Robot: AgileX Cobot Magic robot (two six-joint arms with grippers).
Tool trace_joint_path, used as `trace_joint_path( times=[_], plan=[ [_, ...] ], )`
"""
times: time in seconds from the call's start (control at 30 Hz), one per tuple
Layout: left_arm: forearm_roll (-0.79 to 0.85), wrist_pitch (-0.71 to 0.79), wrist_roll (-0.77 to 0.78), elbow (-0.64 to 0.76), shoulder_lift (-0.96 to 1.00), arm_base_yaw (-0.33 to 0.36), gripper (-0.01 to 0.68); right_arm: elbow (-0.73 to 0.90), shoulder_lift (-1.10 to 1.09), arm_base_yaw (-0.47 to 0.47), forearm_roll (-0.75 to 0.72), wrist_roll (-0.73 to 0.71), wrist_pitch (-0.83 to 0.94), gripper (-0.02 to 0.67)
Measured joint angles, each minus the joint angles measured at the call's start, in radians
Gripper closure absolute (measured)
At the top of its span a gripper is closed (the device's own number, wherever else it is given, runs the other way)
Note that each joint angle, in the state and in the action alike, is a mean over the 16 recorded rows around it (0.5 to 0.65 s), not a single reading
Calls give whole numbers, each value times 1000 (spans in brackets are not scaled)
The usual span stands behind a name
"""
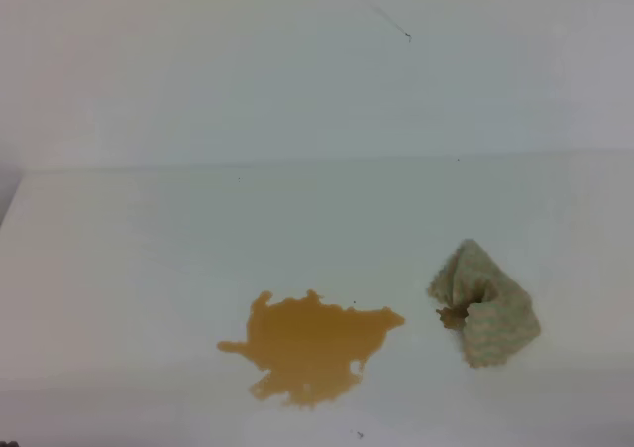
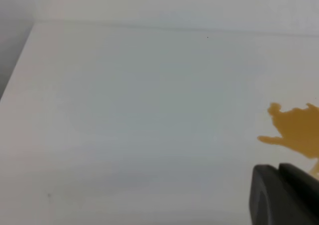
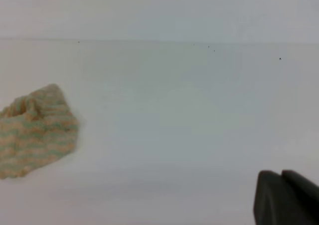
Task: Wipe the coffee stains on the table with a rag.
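Exterior high view: the rag [image 1: 484, 306] lies untouched beside the coffee stains [image 1: 309, 346] near the worktop's [image 1: 149, 259] front edge; right fingers [image 3: 284, 197] closed, left fingers [image 2: 281, 192] unclear

A smooth white table [image 1: 119, 269] with a soft, matt sheen. On it, a wet-looking orange-brown coffee stain [image 1: 312, 346], flat and glossy like liquid. The bunched rag [image 1: 485, 308] is woven cloth, coarse and ribbed, beige-grey with brown patches. Each wrist view shows dark matt plastic-looking gripper parts.
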Motion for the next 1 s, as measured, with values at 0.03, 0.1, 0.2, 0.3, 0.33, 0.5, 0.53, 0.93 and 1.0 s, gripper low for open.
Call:
trace_joint_path(
  times=[0.03,0.1,0.2,0.3,0.33,0.5,0.53,0.93,1.0],
  plan=[
    [0,0,0,0,0,0,675,0,0,0,0,0,0,652],
    [0,0,0,0,0,0,675,0,0,0,0,0,0,652],
    [0,0,0,0,0,0,675,0,0,0,0,0,0,652],
    [0,0,0,0,0,0,675,0,0,0,0,-3,0,652],
    [0,0,0,0,0,0,675,0,0,0,0,-4,-1,652],
    [0,0,0,0,0,0,675,0,0,0,0,-10,-1,652],
    [0,0,0,0,0,0,675,0,0,0,0,-11,-1,652],
    [0,0,0,0,0,0,675,0,0,0,2,-17,-11,652],
    [0,0,0,0,0,0,675,0,0,0,6,-17,-24,652]
  ],
)
